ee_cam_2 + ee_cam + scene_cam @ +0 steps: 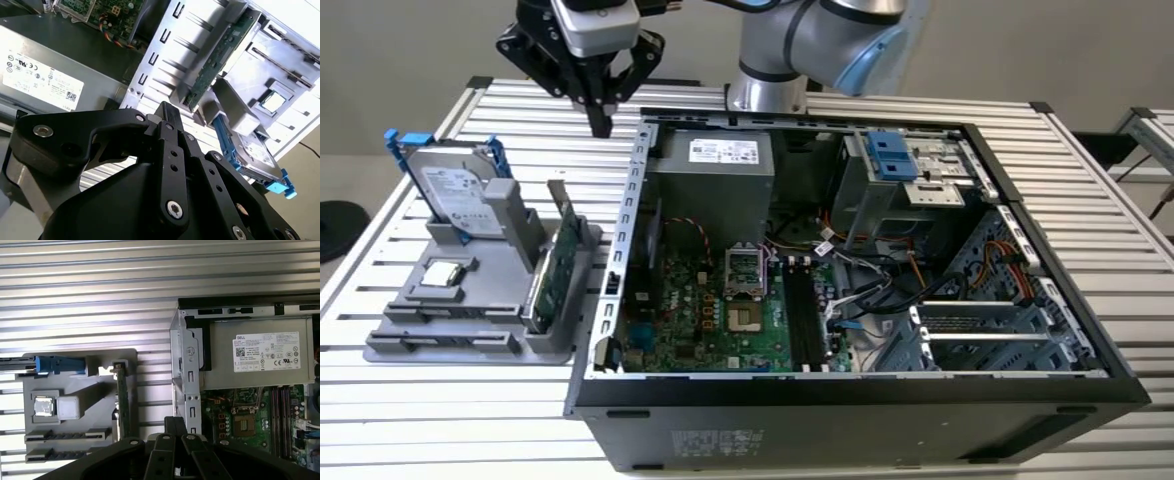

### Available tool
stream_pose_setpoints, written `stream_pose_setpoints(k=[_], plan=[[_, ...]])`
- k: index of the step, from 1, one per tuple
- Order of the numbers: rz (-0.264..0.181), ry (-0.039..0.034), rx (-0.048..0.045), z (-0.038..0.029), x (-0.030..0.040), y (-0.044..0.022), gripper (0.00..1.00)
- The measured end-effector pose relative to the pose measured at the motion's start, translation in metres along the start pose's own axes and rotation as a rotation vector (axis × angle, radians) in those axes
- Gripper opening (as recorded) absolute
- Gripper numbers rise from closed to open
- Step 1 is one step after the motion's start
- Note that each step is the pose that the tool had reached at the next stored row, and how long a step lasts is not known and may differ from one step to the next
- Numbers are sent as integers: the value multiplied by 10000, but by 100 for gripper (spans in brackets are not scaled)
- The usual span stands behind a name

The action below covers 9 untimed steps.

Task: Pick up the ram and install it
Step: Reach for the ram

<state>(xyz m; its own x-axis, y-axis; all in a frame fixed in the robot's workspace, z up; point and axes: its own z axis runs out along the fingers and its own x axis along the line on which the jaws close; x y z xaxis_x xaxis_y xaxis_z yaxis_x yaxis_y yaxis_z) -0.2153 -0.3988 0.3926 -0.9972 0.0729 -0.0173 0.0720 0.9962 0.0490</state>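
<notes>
The ram point(550, 265) is two low, dark sticks in the long front slots of the grey holder point(480, 345), at the exterior view's left, just outside the open computer case point(854, 410). It also appears in both wrist views point(215, 62) point(123, 400). My gripper point(599, 122) hangs above the table beyond the holder's far end, clear of the ram, fingers point(166, 111) pressed together and holding nothing. The black memory slots point(801, 320) lie on the motherboard inside the case.
The holder also carries a silver hard drive with blue rails point(454, 190) and a small square chip point(444, 272). Inside the case are a grey power supply point(714, 170), loose cables point(881, 280) and a drive cage point(907, 165). Everything rests on a slatted metal table point(1121, 260).
</notes>
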Motion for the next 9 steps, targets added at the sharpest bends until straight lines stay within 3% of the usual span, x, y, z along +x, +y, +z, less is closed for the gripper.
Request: stream_pose_setpoints(k=[9], plan=[[0,0,0,-2,90,-6,0]])
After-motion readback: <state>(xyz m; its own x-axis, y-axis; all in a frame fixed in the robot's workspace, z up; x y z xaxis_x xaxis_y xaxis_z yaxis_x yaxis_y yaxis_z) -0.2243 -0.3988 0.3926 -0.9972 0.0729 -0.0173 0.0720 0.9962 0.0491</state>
